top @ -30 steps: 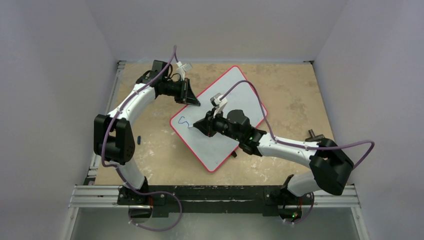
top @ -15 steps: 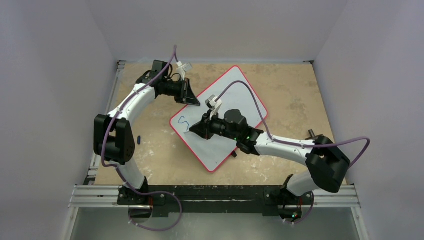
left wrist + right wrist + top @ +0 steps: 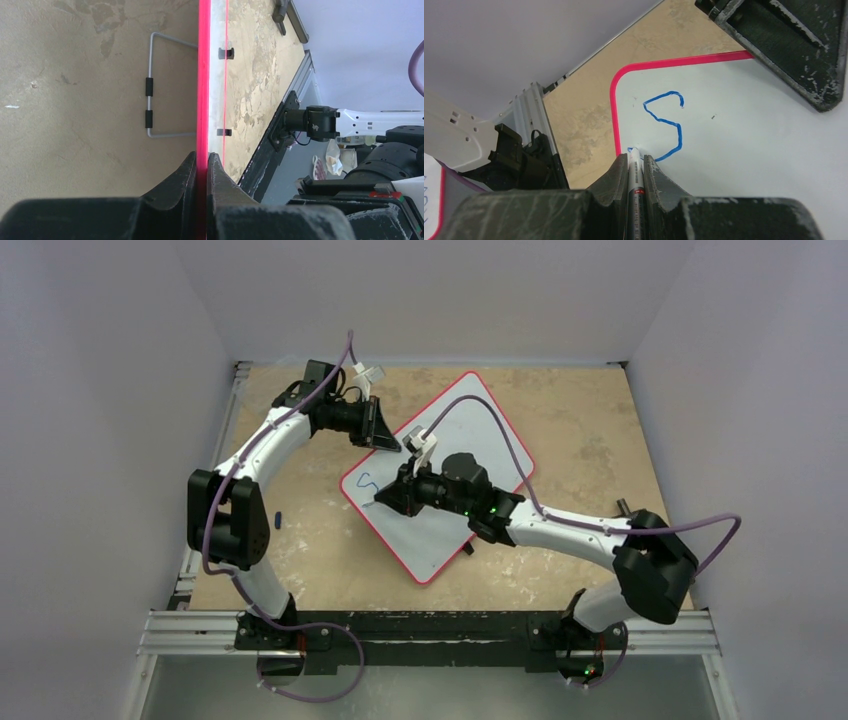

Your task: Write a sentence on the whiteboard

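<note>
Soft, even, bright light from above; shadows on the worktop [image 3: 590, 420] are faint. In the left wrist view the whiteboard [image 3: 202, 100] shows its red rim oversaturated and soft

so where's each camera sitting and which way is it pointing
Top: fixed above and behind the arms, looking down on the table and whiteboard; both arms show, bases at the bottom.
Left wrist: on the left arm, looking along the board's red rim edge-on; left hand shut on it.
Right wrist: on the right arm, looking down at a board corner; right hand shut on a marker by the blue s.
Shared: top and right wrist both show the s and the left hand.
</note>
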Robot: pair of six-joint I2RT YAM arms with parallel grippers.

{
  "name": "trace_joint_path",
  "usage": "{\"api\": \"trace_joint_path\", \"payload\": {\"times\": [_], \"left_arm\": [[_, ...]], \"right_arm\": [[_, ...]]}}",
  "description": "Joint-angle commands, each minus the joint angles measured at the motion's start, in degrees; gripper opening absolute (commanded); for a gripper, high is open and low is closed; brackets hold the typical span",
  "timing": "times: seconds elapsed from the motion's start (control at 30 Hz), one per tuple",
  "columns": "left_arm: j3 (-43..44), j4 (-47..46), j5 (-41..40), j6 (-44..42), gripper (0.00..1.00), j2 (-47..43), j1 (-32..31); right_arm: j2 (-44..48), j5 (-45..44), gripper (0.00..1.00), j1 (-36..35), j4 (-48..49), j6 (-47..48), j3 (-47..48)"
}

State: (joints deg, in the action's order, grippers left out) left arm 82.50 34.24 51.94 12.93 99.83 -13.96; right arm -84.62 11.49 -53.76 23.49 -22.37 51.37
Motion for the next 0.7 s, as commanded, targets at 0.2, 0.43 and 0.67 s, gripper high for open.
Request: {"api": "trace_joint_path", "payload": {"times": [0.2,0.43,0.67], "left_arm": [[1.3,-0.3,-3.8,-2.1,0.00,-3.4,-1.7],[1.2,-0.2,-3.9,-2.1,0.00,-3.3,-1.8],[1.2,-0.2,-3.9,-2.2,0.00,-3.5,-1.9]], "right_arm": [[8.6,-9.1,0.00,0.1,-5.1,4.0,2.6],[7.7,-13.7,0.00,0.1,-6.2,4.0,3.6],[5.7,-15.9,0.00,0.2,-6.5,4.4,5.7]]}}
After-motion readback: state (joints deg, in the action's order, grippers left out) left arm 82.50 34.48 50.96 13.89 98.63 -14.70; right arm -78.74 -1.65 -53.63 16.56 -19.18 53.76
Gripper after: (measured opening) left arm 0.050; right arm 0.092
